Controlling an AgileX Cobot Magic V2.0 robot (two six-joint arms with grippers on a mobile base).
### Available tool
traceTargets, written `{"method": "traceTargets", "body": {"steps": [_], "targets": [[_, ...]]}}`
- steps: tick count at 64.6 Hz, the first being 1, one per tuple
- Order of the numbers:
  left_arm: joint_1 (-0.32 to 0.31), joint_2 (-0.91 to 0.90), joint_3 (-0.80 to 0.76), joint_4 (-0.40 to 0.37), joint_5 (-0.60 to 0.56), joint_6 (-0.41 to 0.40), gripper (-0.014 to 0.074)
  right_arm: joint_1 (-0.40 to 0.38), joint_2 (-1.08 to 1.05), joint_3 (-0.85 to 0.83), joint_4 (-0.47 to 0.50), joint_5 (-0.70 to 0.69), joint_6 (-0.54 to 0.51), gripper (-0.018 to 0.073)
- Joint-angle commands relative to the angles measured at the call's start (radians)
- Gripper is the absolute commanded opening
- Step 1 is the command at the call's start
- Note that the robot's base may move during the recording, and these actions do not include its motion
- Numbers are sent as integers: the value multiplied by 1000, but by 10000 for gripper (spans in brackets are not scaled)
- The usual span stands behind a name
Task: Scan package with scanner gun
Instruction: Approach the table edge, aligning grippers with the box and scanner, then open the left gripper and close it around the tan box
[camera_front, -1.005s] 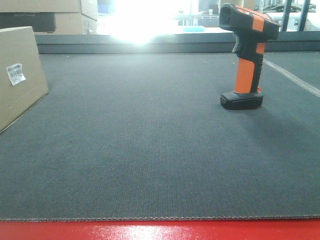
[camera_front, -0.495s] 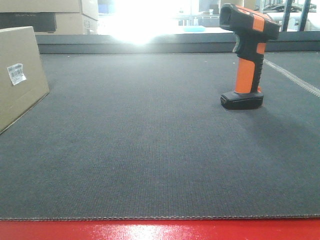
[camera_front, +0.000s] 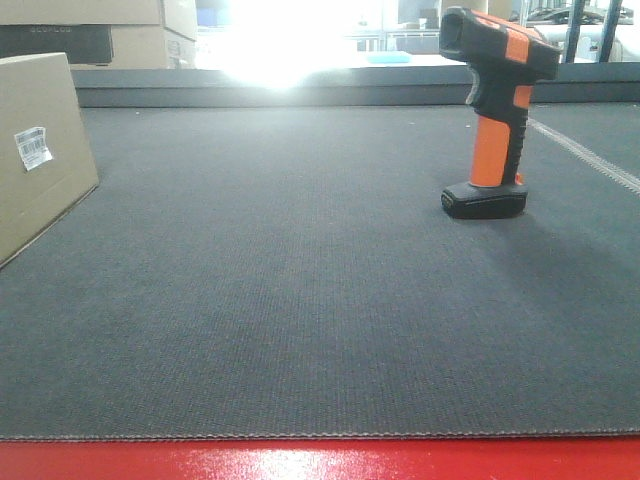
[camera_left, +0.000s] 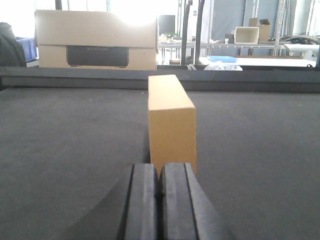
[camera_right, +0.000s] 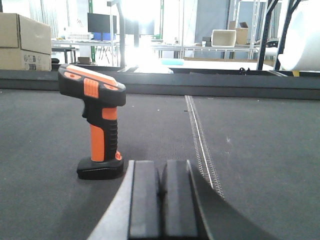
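Note:
The package (camera_front: 40, 150), a plain brown cardboard box with a small white barcode label, stands at the left edge of the front view. It appears end-on in the left wrist view as a narrow box (camera_left: 171, 120) straight ahead of my left gripper (camera_left: 160, 172), which is shut and empty, just short of the package. The scanner gun (camera_front: 494, 110), orange handle and black head, stands upright on its flat base at the right. My right gripper (camera_right: 161, 170) is shut and empty, with the scanner gun (camera_right: 97, 125) ahead and to its left.
A dark grey mat (camera_front: 300, 280) covers the table, with a red edge (camera_front: 320, 460) at the front. A stitched seam (camera_right: 200, 140) runs along the mat to the right. Cardboard boxes with a dark printed band (camera_left: 95, 45) stand behind a raised rail (camera_front: 300, 85).

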Motion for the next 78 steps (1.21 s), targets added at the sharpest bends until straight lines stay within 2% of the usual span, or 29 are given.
{"method": "traceTargets", "body": {"steps": [1,6,12,16,20,32,37,40,43,47,54,57,62,68,78], "targets": [[-4,-5,-3,0,-66,-1,-111,-1,-2,0,2,-30,0,-154],[-4,-5,-3,0,-121,-1,-111,-1,-2,0,2,-44,0,-154],[-4,-5,-3,0,-216,-1,-111,-1,-2,0,2,-142,0,-154],[-4,-5,-4,0,-225,-1,-111,-1,-2,0,2,-174,0,-154],[-4,-5,-62,0,-187,-1,-111,-1,-2,-51,2,-156,0,-154],[-4,18,-323,0,56,-1,-106,-1,36,-296,2,79,0,-154],[-4,72,-444,0,151,-1,-46,-1,102,-389,2,160,0,-154],[-4,120,-503,0,191,-1,26,-1,148,-446,2,186,0,-147],[-4,160,-549,0,222,-1,106,-1,193,-483,2,195,0,-105],[-4,233,-615,0,259,-1,264,-1,250,-529,2,198,0,-1],[-4,358,-694,0,275,-1,489,-1,357,-574,2,191,0,298],[-9,409,-721,0,275,-1,543,-1,398,-579,2,182,0,439],[-32,490,-760,0,281,-1,591,-1,461,-579,2,180,0,578],[-70,583,-826,0,347,-1,590,-1,508,-579,0,171,0,570],[-94,793,-1013,0,584,-1,581,-1,558,-579,0,116,0,570]]}}
